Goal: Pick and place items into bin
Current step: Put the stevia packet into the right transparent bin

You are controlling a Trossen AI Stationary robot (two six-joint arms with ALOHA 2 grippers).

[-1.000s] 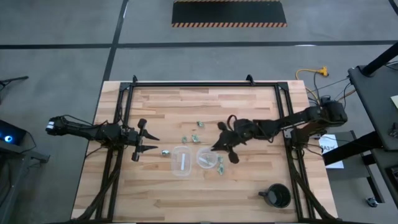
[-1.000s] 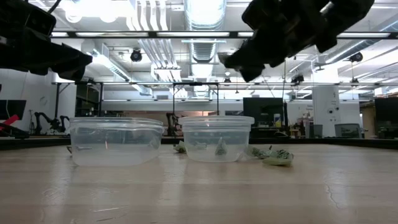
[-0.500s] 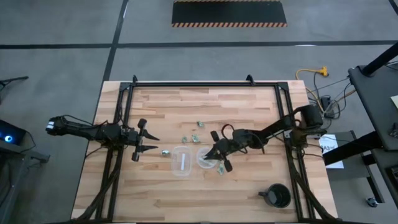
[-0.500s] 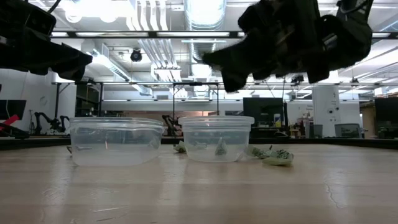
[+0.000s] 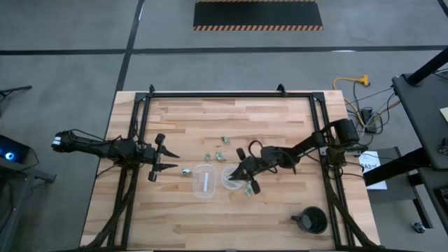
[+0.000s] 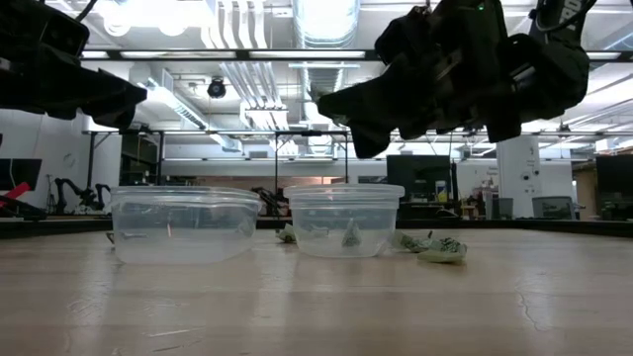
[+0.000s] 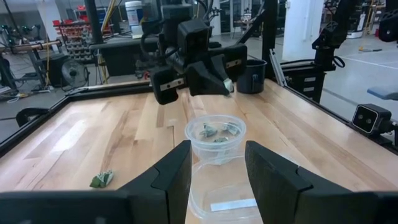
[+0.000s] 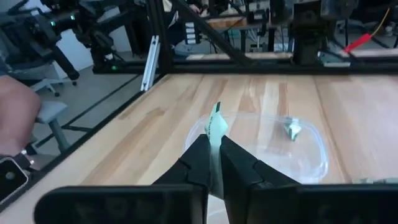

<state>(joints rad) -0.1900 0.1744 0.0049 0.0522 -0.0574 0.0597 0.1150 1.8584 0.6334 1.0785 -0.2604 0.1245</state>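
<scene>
My right gripper hangs over the right one of two clear cups and is shut on a tiny pale green piece. That cup holds a few green pieces. The left cup holds a white strip. More pieces lie loose on the wood, for instance behind the cups and left of them. My left gripper is open and empty, hanging left of the cups; in its wrist view the fingers point at them. My right gripper pinches the pale green piece by its lower end between its two fingertips. The rest of the piece sticks out past the fingertips. The piece is lifted clear, above the clear cup.
A black mug-like object stands near the table's front right corner. Black frame rails run along the table's left, right and far sides. Two pieces lie right of the cups in the low view.
My right gripper has gone toward the table's left and near edges, from behind and right of the cups to over the right cup. Most of this move falls in the first half second.
</scene>
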